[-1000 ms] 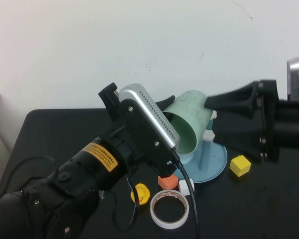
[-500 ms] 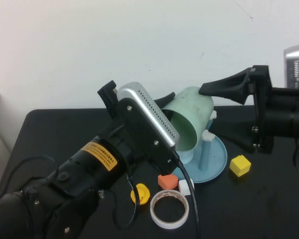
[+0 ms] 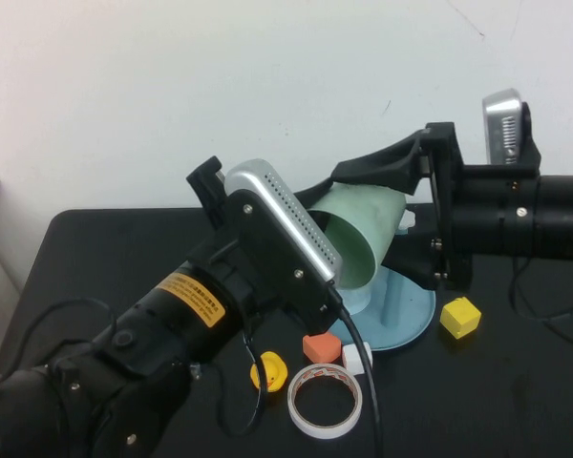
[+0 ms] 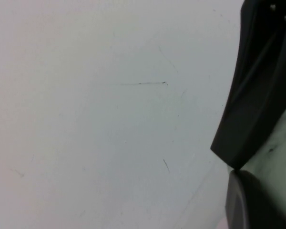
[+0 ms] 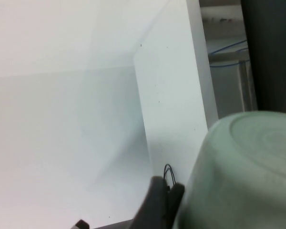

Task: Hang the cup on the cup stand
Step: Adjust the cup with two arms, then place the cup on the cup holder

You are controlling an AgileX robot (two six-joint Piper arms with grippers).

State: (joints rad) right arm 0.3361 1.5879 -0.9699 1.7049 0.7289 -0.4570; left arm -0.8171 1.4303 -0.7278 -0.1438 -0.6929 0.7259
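The pale mint-green cup [image 3: 363,239] is held tilted on its side above the black table, mouth toward my left arm. My left gripper [image 3: 312,203] is shut on its rim; one black finger [image 4: 257,81] shows beside the cup wall [image 4: 280,143]. My right gripper [image 3: 382,218] is open, with one finger above and one below the cup's base end. That base [image 5: 250,176] shows in the lower right of the right wrist view. The cup stand [image 3: 415,310], a round light blue tray with pegs, sits on the table just below the cup, partly hidden by it.
A yellow cube [image 3: 460,317] lies right of the stand. An orange block [image 3: 322,347], a small white block [image 3: 357,359], a yellow duck [image 3: 269,372] and a tape roll [image 3: 325,401] lie in front. A white wall stands behind the table.
My right gripper has moved left, from beside the stand to straddling the cup's base end. My left arm and the cup have stayed where they were.
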